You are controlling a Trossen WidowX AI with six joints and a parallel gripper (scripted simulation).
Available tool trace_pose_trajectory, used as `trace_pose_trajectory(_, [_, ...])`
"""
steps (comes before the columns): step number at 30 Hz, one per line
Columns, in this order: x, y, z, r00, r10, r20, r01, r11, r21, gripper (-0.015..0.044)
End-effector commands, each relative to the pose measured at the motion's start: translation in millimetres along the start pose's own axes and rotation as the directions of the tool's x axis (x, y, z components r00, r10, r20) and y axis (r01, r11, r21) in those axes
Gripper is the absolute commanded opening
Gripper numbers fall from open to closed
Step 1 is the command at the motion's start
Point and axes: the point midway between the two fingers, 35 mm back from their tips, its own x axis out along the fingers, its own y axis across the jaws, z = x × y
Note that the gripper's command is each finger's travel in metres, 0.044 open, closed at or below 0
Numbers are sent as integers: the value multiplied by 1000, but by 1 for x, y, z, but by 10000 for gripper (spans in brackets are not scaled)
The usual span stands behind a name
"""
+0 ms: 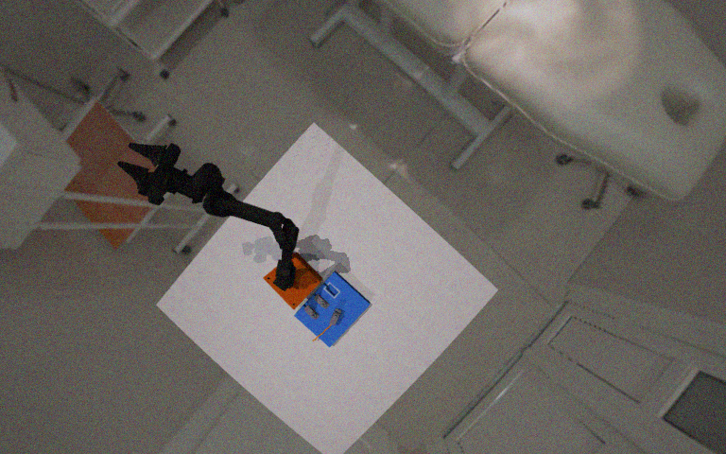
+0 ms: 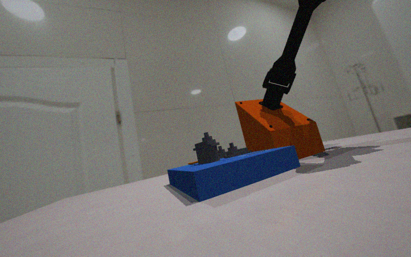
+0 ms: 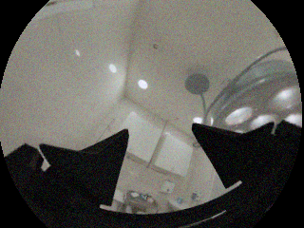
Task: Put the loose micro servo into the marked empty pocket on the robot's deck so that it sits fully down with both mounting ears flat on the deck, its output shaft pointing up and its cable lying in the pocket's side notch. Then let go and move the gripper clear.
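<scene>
The loose micro servo (image 1: 337,315) (image 2: 207,152) is dark grey and stands on top of the blue deck (image 1: 350,304) (image 2: 242,175), away from the pocket, its narrow stepped end up. Its orange cable (image 1: 324,330) (image 2: 192,163) runs across the deck toward an edge. The marked pocket (image 1: 332,290) is empty inside a white outline, near the deck's upper corner in the top view. Its side notch is too small to make out. My gripper (image 1: 124,154) (image 3: 161,129) is open and empty, far from the servo, pointing away from the deck. It is outside the exterior view.
Two other grey servos (image 1: 320,300) (image 1: 311,310) sit in the deck between the loose servo and the orange base block (image 1: 300,294) (image 2: 260,133). The arm rises from that block, which adjoins the deck. Both stand on a pale table top (image 1: 417,299) (image 2: 272,218).
</scene>
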Motion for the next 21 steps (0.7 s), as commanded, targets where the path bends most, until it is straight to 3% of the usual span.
trace_pose_trajectory(1, [0,1,2,1000,3,4,-3,1000,3,426])
trace_pose_trajectory(12, [-7,46,106,964,140,225,-153,987,40,440])
trace_pose_trajectory(21, [-37,93,208,863,273,425,-302,953,1,440])
